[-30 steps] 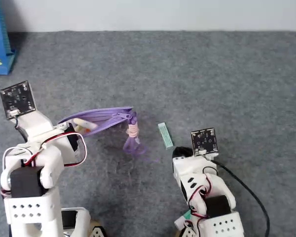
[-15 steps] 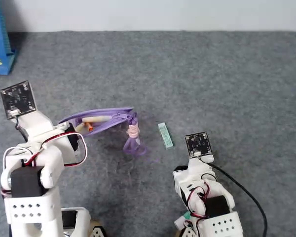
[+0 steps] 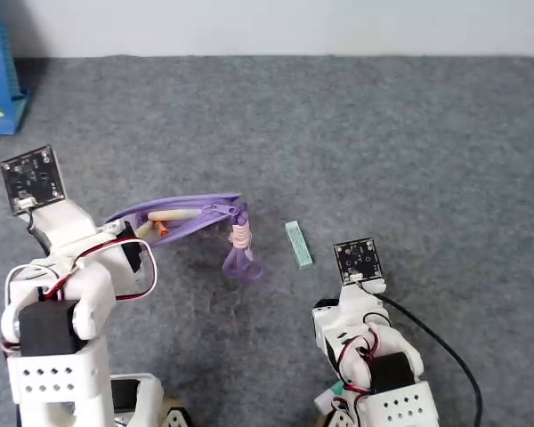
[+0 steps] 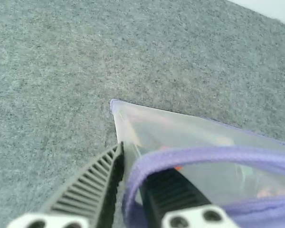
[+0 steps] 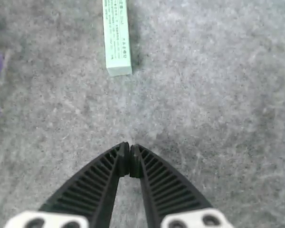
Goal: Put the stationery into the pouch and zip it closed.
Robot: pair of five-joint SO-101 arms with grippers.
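Pouch (image 3: 182, 212) is clear with purple trim. Stationery bar (image 3: 297, 245) is pale mint green. Table (image 3: 409, 151) is mottled grey.

**Pouch gaping in my claw, green eraser lying outside it**

The pouch (image 3: 209, 213) is clear plastic with a purple zip band. It rests on the worktop (image 3: 383, 133), one end pinched in my left claw (image 4: 133, 164), and its mouth gapes along the band. Inside it I see a cream, pen-like stick (image 3: 176, 214) with a small orange bit beside it. At the pouch's far end from my claw, a pink-and-purple tassel (image 3: 240, 253) trails down onto the worktop. The eraser (image 3: 297, 244), a slim pale-green block with print on its face, lies flat near that tassel end, not touching the pouch.
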